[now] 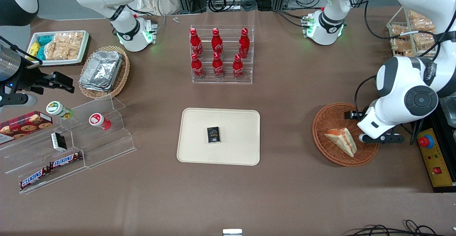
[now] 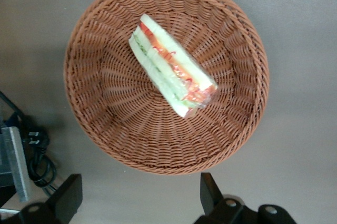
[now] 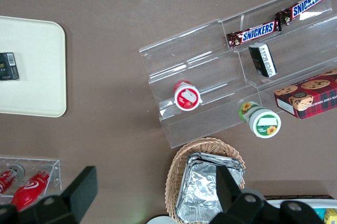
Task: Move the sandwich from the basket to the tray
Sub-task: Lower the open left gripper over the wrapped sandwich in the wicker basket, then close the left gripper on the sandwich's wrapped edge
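Observation:
The sandwich [image 1: 342, 140], a clear-wrapped white-bread wedge with red and green filling, lies in the round reddish-brown basket [image 1: 320, 122] toward the working arm's end of the table. In the left wrist view the sandwich [image 2: 171, 66] lies across the middle of the basket [image 2: 105, 129]. My left gripper [image 1: 383, 139] hovers above the basket's rim on the side toward the working arm's end. Its gripper [image 2: 139, 197] is open and empty, with both fingers over the basket. The cream tray [image 1: 228, 154] lies mid-table and also shows in the right wrist view [image 3: 31, 76].
A small black box [image 1: 213, 135] lies on the tray. A clear rack of red bottles [image 1: 221, 56] stands farther back. A clear stepped shelf [image 1: 71, 140] with snacks, a tan basket of foil containers [image 1: 103, 70] and a white snack tray [image 1: 58, 47] lie toward the parked arm's end. A yellow control box [image 1: 433, 157] sits beside the basket.

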Tool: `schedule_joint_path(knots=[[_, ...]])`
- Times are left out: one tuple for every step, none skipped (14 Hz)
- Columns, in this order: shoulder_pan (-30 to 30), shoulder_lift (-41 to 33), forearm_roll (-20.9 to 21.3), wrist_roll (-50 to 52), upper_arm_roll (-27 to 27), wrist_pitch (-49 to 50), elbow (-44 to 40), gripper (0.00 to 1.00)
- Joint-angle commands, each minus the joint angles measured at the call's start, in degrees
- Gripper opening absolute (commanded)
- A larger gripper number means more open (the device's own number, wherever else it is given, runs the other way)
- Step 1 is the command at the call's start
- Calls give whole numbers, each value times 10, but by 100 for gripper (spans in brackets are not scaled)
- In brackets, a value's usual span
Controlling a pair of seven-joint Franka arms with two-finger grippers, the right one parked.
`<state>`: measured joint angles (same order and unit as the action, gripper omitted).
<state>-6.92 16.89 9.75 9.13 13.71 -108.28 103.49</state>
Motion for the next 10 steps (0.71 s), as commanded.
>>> schedule_joint_path(knots=[[9, 14, 7, 55, 3, 5, -27, 100], [9, 14, -5, 57, 4, -1, -29, 100], [9, 19, -33, 57, 4, -9, -34, 100], [8, 29, -61, 58, 4, -16, -34, 99], [7, 35, -87, 67, 3, -52, -32, 99], [4, 34, -103, 90, 1, -92, -17, 99], [0, 33, -104, 124, 0, -121, -1, 97], [-5, 36, -105, 145, -1, -134, 3, 94], [-6, 44, -102, 168, -3, -145, 5, 94], [-8, 50, -101, 192, -3, -161, 6, 94]])
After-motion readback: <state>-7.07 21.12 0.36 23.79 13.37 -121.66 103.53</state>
